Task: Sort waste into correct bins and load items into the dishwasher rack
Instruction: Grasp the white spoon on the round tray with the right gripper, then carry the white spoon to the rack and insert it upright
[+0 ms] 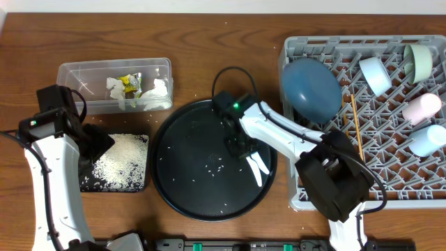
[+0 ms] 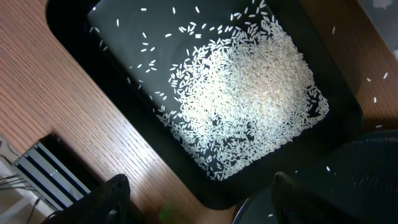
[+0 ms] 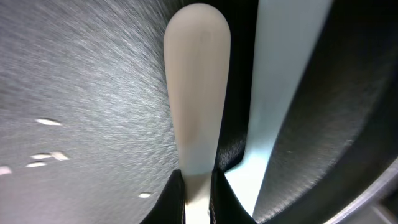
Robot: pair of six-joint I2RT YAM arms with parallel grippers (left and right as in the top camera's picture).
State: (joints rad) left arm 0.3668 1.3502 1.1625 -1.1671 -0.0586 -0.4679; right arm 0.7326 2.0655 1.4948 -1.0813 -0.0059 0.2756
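Note:
My right gripper (image 1: 237,148) (image 3: 199,200) is down on the round black tray (image 1: 188,188), shut on the handle of a white flat utensil (image 3: 197,93). A second white utensil (image 3: 281,87) lies right beside it; both show as a pair (image 1: 258,167) from overhead. My left gripper (image 1: 95,142) (image 2: 202,205) hangs open over the near corner of the shallow black tray (image 2: 74,37), which holds a heap of rice grains (image 2: 255,81). The clear tub (image 1: 77,73) holds the yellow-green wrapper (image 1: 129,84) and white tissues (image 1: 157,90).
The grey dishwasher rack (image 1: 369,192) at the right holds a blue dish (image 1: 310,87), a chopstick (image 1: 355,125), a light-blue bowl (image 1: 374,74), a pale-green bowl (image 1: 421,60), a pinkish cup (image 1: 421,108) and a white cup (image 1: 426,139). A few rice grains (image 1: 214,164) lie on the round tray.

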